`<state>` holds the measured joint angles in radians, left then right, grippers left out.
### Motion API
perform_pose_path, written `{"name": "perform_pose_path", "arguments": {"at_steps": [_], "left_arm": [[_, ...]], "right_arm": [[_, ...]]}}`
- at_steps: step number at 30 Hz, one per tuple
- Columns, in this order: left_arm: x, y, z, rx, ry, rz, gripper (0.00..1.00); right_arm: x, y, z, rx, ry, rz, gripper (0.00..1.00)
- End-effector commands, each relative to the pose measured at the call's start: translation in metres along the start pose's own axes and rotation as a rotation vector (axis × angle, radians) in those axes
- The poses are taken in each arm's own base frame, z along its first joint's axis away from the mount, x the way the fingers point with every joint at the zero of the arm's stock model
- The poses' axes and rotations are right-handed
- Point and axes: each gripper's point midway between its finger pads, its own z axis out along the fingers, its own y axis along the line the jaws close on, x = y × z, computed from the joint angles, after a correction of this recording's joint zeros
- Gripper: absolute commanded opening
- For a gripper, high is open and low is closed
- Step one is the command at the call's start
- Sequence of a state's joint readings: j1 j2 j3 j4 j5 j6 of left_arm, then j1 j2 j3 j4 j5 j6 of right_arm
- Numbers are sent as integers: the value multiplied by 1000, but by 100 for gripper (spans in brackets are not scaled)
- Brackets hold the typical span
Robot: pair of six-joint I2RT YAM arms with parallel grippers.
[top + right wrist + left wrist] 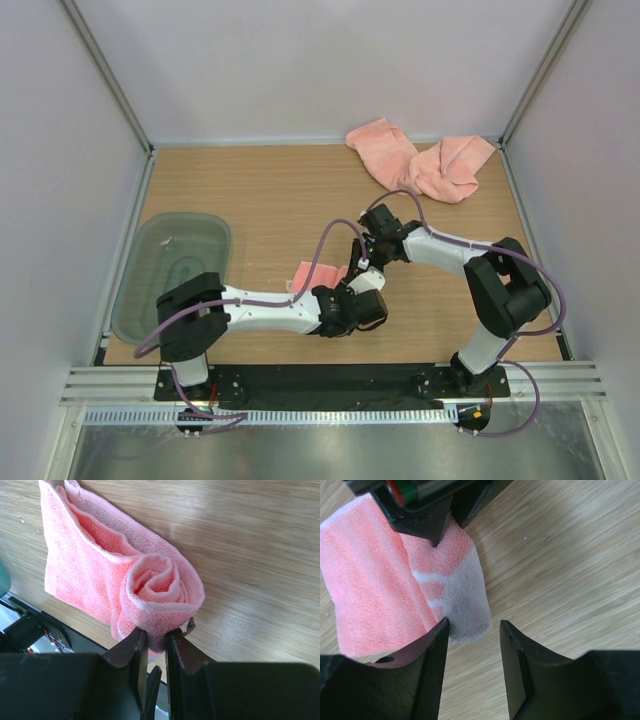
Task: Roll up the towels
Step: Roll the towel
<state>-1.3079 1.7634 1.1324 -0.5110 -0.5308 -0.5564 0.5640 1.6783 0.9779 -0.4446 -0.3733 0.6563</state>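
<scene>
One salmon-pink towel (100, 575) half-rolled, spiral end pinched in right tool (156, 635).

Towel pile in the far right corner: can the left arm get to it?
Probably not. The right arm lies across the direct path to the towel pile, right tool shut on the half-rolled towel, and the left arm is stretched toward mid-table, left tool open at that towel's end.

One salmon-pink towel (150, 590) lies half rolled mid-table; other towels (425, 160) lie crumpled far right.
</scene>
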Motion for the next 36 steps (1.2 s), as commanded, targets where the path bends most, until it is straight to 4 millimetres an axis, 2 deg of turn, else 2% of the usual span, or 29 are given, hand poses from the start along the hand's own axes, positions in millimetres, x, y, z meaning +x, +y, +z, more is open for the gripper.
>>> {"name": "perform_pose_path", "arguments": {"at_steps": [1,12,15,16,18,19,23,25,26,28,29,31,32,33,36], "left_arm": [[3,-7,8,8,-6,-36,46],[29,-4,38,-43,96,-29,45],[32,0,47,-35,134,-57,38],[33,1,48,-34,141,-59,33],[33,1,49,-29,146,-61,27],[33,1,50,-29,147,-62,22],[33,3,49,-7,146,-84,12],[33,1,47,19,146,-94,9],[25,0,42,41,119,-112,8],[29,0,38,76,124,-118,6],[21,-1,33,107,98,-135,5],[25,0,31,139,101,-148,2],[22,-5,27,181,95,-157,1],[26,-3,27,190,106,-158,1],[25,-5,21,232,106,-176,0]], "right_arm": [[-6,9,-2,-13,-5,-4,9],[-1,10,-1,-30,18,-2,9],[0,11,0,-34,22,-2,9],[0,11,0,-36,24,-2,9],[0,11,1,-40,23,3,9],[1,12,1,-44,26,3,9],[1,14,-1,-52,26,4,10],[1,12,-3,-44,22,1,22],[-2,10,-6,-38,11,7,37],[-9,9,-11,-43,-4,14,52],[-13,8,-15,-44,-12,17,56],[-27,6,-24,-38,-38,15,64],[-32,6,-25,-33,-43,14,71],[-42,7,-31,-34,-59,20,73],[-55,0,-34,-20,-68,39,75]]}}
